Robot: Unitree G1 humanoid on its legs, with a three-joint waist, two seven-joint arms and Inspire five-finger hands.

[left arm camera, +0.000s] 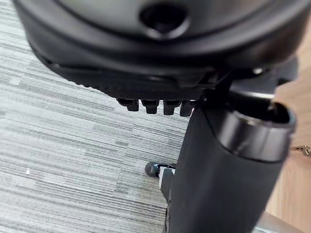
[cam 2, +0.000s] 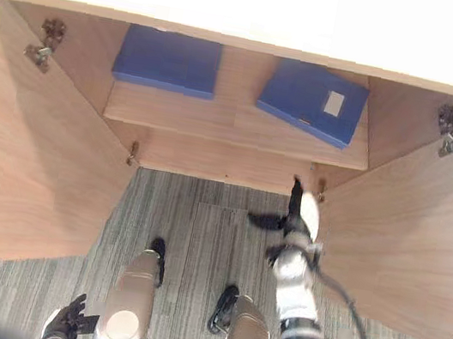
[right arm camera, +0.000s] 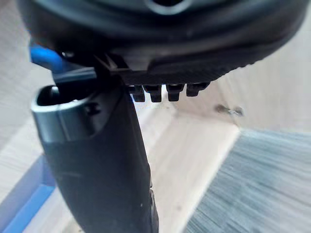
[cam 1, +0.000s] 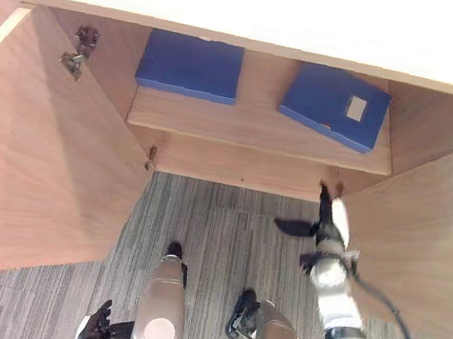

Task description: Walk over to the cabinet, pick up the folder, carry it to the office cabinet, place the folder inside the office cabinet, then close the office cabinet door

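Note:
The wooden cabinet (cam 1: 260, 127) stands open below me, with two blue folders lying flat on its shelf. One folder (cam 1: 190, 65) lies square at the left. The other folder (cam 1: 335, 105), with a white label, lies askew at the right; its blue edge (right arm camera: 24, 204) shows in the right wrist view. My right hand (cam 1: 327, 217) hovers just in front of the shelf's front edge below the labelled folder, fingers straight, thumb spread, holding nothing. My left hand (cam 1: 96, 326) hangs low at my side over the carpet, fingers relaxed and empty.
Both cabinet doors stand wide open: the left door (cam 1: 37, 155) and the right door (cam 1: 434, 230), each with metal hinges (cam 1: 76, 53) at the back. The pale cabinet top (cam 1: 255, 0) runs across above. Grey striped carpet (cam 1: 225, 230) lies between the doors.

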